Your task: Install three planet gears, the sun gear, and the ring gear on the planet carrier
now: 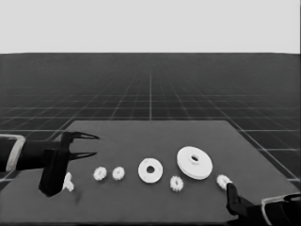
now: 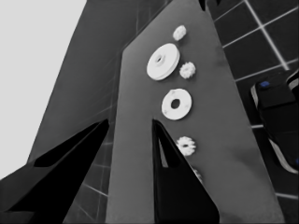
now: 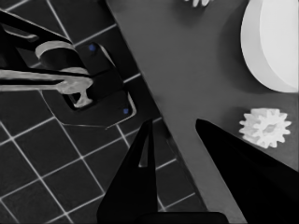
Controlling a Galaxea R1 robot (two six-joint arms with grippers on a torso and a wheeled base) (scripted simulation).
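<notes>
Waiting at the head view's lower right corner, the right gripper [image 1: 231, 195] has its fingers spread and empty, one toothed gear [image 1: 223, 181] just beside them. Farther up, mid-frame, three more gears [image 1: 176, 183] [image 1: 118, 173] [image 1: 99, 173] flank the flat, holed smaller round part [image 1: 150, 170] and the thick larger round part [image 1: 194, 162]. At left, the left gripper [image 1: 91, 145] hangs agape, holding nothing, above a thin white piece [image 1: 68, 182].

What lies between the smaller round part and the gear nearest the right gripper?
In the head view, another gear and the larger round part lie between the smaller round part and that gear.
</notes>
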